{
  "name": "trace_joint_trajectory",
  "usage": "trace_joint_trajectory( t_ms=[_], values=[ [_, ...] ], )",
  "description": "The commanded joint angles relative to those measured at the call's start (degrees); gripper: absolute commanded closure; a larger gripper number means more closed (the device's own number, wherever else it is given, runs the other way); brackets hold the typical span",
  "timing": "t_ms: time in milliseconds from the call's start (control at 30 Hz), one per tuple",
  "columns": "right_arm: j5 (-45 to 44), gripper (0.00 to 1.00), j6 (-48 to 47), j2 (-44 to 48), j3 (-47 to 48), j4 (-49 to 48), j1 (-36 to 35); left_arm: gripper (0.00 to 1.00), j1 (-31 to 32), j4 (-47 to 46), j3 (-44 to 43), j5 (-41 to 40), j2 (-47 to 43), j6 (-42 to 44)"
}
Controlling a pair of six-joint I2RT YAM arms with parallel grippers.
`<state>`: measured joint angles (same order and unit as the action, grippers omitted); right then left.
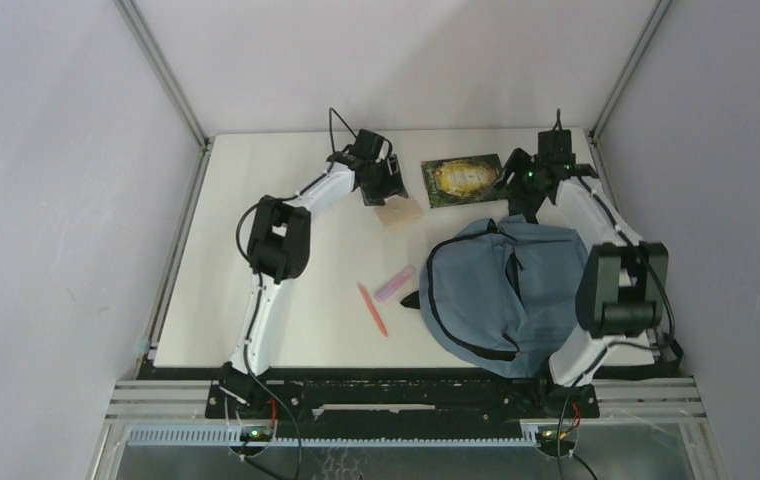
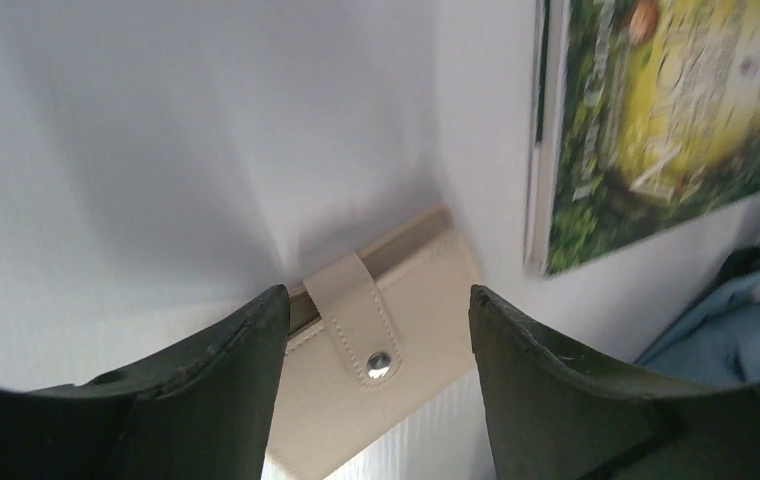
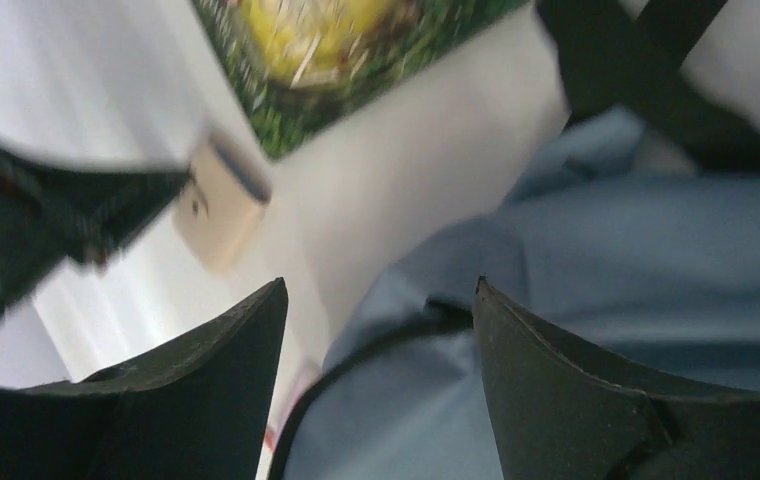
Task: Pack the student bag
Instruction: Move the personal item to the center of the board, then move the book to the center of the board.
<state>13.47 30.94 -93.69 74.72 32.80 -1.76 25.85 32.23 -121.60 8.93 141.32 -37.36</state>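
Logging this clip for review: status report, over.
Both open, empty: left gripper over wallet, right gripper above far end of student bag. Book, pen, pink stick on table. Nothing blocking.

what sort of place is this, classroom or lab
Probably a robot test cell: left arm and right arm bolted to a white table, plain wall panels around it, student bag and book laid out.

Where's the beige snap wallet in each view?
Top external: the beige wallet is upper centre, just below and to the left of the book.
Left wrist: bottom centre, snap strap facing up.
Right wrist: left of centre, blurred.
Shared landmark: the green-and-yellow book, next to the wallet in all three.
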Motion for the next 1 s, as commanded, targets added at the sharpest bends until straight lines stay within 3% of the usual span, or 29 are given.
trace_joint_trajectory(
  t_ms=[0, 167, 500, 767, 967],
  values=[
    [-2.7, 0.25, -0.5, -9.5, 12.0, -0.3, 1.3, 0.29, 2.4, 2.3, 11.3, 2.0, -8.4, 5.0],
    [-7.3, 0.25, 0.4, -21.1, 25.2, 1.6, 1.3, 0.29, 4.6, 0.0, 22.7, 2.9, -14.9, 6.7],
    [-11.4, 0.18, 2.0, -43.8, 53.9, 11.4, 3.0, 0.27, 8.6, 0.5, 35.4, -1.3, -33.2, 9.7],
    [-10.0, 0.10, 3.0, -49.1, 57.4, 11.2, 4.0, 0.26, 5.5, -2.5, 46.1, -3.4, -48.4, 5.9],
    [-2.8, 0.02, 2.1, -55.5, 63.7, 12.6, 2.0, 0.25, 0.2, -4.6, 51.5, -3.9, -55.7, 2.6]
  ],
)
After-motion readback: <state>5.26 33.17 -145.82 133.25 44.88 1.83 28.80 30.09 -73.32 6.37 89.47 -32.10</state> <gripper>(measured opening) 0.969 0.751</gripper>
